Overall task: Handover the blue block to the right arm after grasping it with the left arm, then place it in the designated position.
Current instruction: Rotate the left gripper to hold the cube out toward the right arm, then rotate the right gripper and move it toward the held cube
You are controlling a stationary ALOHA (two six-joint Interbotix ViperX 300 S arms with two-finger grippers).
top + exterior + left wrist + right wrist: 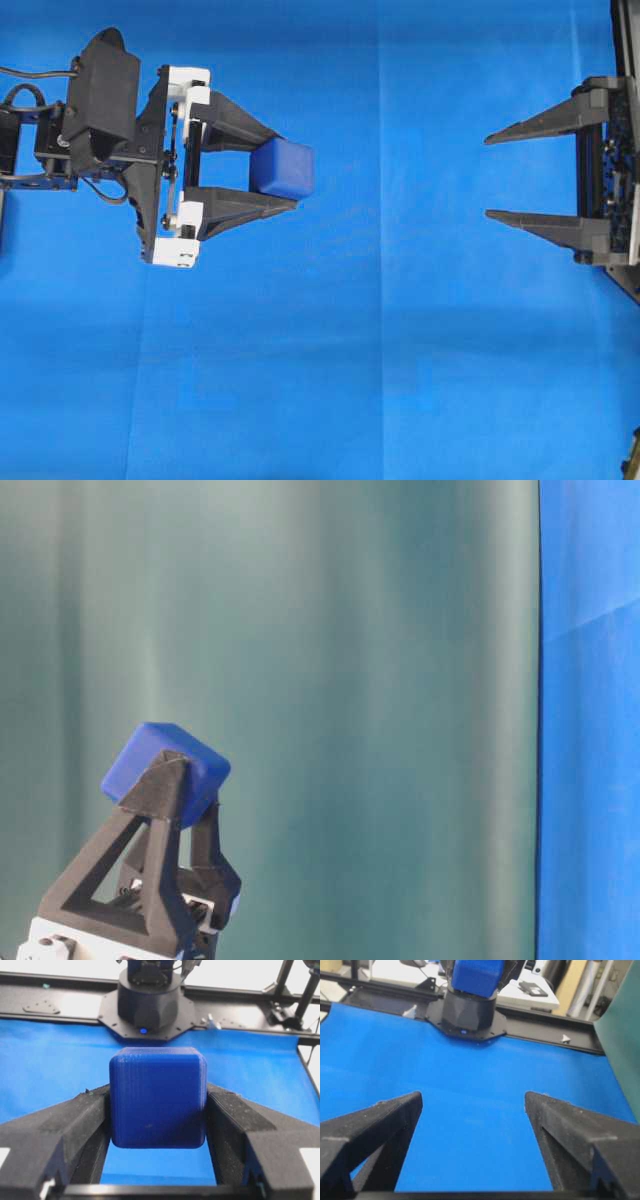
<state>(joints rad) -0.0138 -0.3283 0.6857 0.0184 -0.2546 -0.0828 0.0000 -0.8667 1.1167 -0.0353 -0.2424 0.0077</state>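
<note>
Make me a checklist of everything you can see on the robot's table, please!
Surface: blue cloth covers the table, with faint fold lines.
Job's things: blue block is off the cloth, clamped at the tips of the left pincer.
Clutter: nothing seen.
Grippers: left pincer shut on the block; right pincer wide open and empty, facing the block across a gap.
Cables: black wires loop behind the left arm.
Surroundings: green curtain behind; black frame at the cloth's edge.
</note>
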